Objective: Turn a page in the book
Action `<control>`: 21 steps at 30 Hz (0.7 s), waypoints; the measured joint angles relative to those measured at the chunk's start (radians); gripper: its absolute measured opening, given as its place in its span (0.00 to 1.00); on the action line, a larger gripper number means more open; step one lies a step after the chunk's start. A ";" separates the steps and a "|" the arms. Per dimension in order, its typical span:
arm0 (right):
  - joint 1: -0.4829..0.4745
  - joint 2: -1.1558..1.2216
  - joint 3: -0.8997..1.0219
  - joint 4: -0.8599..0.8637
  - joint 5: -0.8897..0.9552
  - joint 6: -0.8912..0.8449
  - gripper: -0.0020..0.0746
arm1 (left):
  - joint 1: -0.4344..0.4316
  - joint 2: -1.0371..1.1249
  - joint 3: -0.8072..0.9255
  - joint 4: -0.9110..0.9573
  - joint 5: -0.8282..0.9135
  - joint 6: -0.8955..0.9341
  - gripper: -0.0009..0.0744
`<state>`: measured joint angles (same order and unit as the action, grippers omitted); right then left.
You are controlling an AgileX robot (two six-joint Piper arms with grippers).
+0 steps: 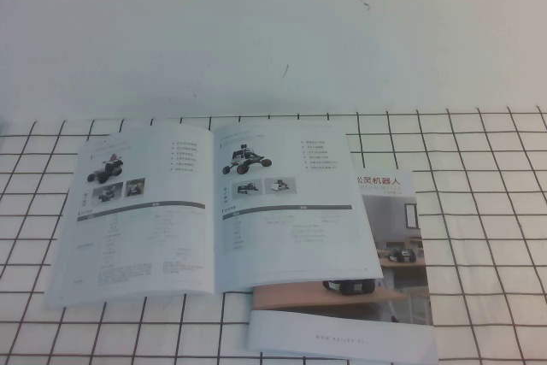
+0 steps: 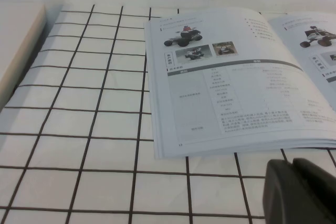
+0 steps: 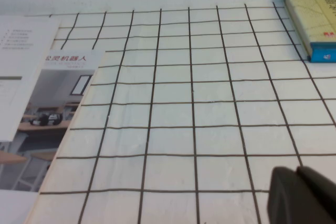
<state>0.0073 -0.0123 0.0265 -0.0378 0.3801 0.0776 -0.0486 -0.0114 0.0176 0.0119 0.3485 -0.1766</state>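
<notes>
The book [image 1: 209, 207] lay open flat near the table's [image 1: 496, 237] left edge, overlapping the brochure [image 1: 389, 237], so I kept my right gripper [image 3: 302, 195] closed and clear near the front edge, my left gripper [image 2: 299, 190] beside the book's near edge, its state unclear.

the book [image 2: 236, 77] lay open and flat on a white cloth [image 2: 79, 108] ruled with a black grid. its near page [image 2: 226, 93] showed a black wheeled rover above two small photos, a grey bar and fine tables. the left gripper [image 2: 302, 192] showed as a dark shape at five o'clock, just short of the book's near edge.
</notes>
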 joint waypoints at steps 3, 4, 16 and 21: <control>0.000 0.000 0.000 0.000 0.000 0.000 0.02 | 0.000 0.000 0.000 0.000 0.000 0.000 0.01; 0.000 0.000 0.000 0.000 0.000 0.000 0.02 | 0.000 0.000 0.000 0.000 0.000 0.000 0.01; 0.000 0.000 0.001 0.001 -0.059 0.000 0.02 | 0.000 0.000 0.003 -0.001 -0.022 0.000 0.01; 0.000 0.000 0.001 0.001 -0.129 0.000 0.02 | 0.000 0.000 0.009 -0.030 -0.070 0.000 0.01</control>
<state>0.0073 -0.0123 0.0271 -0.0371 0.2509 0.0776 -0.0486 -0.0114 0.0264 -0.0183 0.2781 -0.1766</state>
